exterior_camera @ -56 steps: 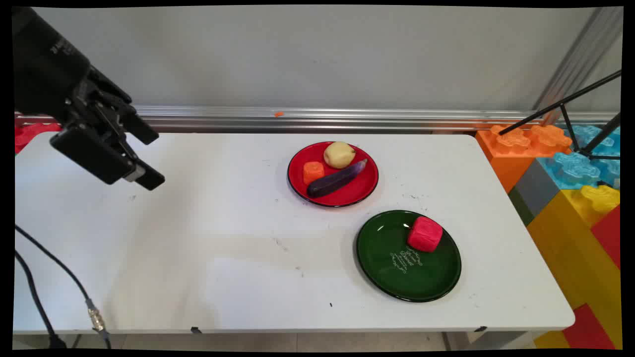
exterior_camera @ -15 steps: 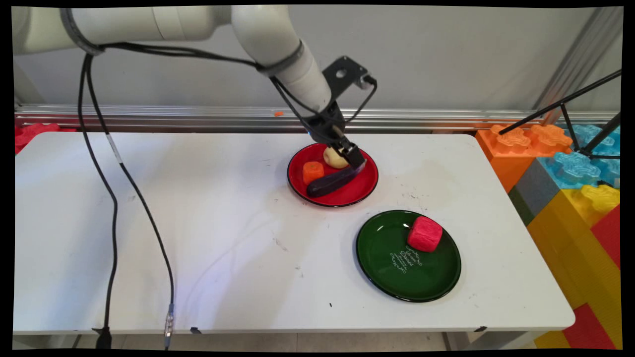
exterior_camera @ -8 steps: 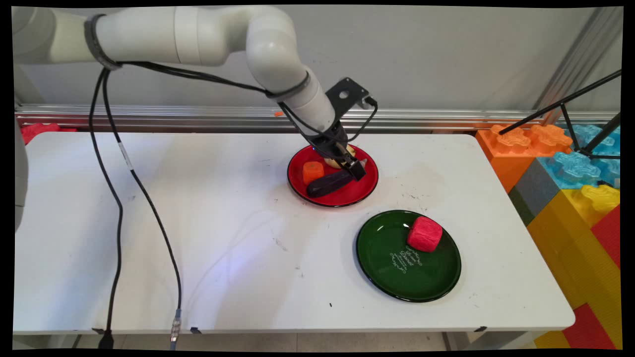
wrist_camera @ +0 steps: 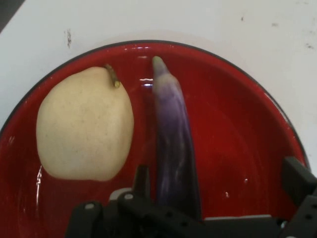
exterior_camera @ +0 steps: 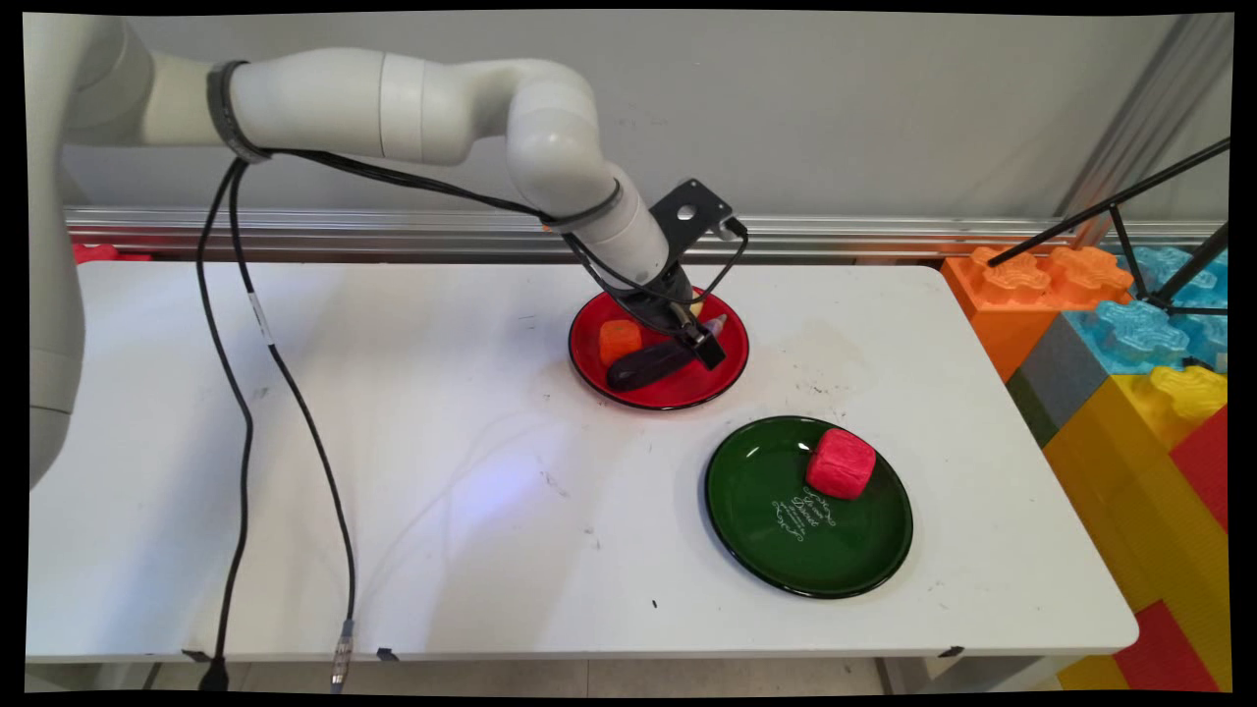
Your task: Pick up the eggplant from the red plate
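Two fingers down around the eggplant, on the red plate.
The gripper (exterior_camera: 699,346) hangs spread open low over the red plate (exterior_camera: 722,378), one finger (wrist_camera: 141,181) between eggplant (wrist_camera: 173,148) and pear (wrist_camera: 85,130), the other (wrist_camera: 297,181) well clear. The eggplant's long axis runs straight away from the gripper, the orange piece (exterior_camera: 619,341) beside it.

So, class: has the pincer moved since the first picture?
Yes. The pincer went from the table's left end rightward, down onto the red plate, straddling the eggplant.
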Controlling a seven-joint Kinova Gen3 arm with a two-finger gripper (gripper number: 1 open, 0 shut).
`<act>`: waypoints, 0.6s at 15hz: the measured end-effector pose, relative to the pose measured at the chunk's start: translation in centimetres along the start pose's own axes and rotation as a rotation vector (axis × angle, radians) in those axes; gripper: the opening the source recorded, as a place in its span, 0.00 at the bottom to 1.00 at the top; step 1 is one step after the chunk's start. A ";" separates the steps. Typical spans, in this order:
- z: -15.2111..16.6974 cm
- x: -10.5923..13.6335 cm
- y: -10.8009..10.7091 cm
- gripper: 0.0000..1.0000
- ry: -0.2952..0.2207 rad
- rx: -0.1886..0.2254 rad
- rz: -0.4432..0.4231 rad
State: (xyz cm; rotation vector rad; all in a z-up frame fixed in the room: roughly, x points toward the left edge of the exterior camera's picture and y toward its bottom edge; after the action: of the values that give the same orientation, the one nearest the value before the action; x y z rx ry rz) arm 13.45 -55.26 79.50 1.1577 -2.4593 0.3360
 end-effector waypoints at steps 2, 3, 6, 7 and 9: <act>0.7 -0.1 -0.2 1.00 0.001 0.004 0.007; 1.0 -0.1 -0.2 1.00 0.002 0.005 0.010; 1.9 -0.3 -0.4 1.00 0.005 0.004 0.020; 2.1 -0.4 -0.4 1.00 0.006 0.003 0.022; 2.4 -0.6 -0.5 1.00 0.006 0.001 0.026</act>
State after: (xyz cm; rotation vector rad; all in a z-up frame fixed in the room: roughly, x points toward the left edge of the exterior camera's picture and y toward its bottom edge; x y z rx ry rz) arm 13.56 -56.08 77.12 1.1245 -2.4715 0.3482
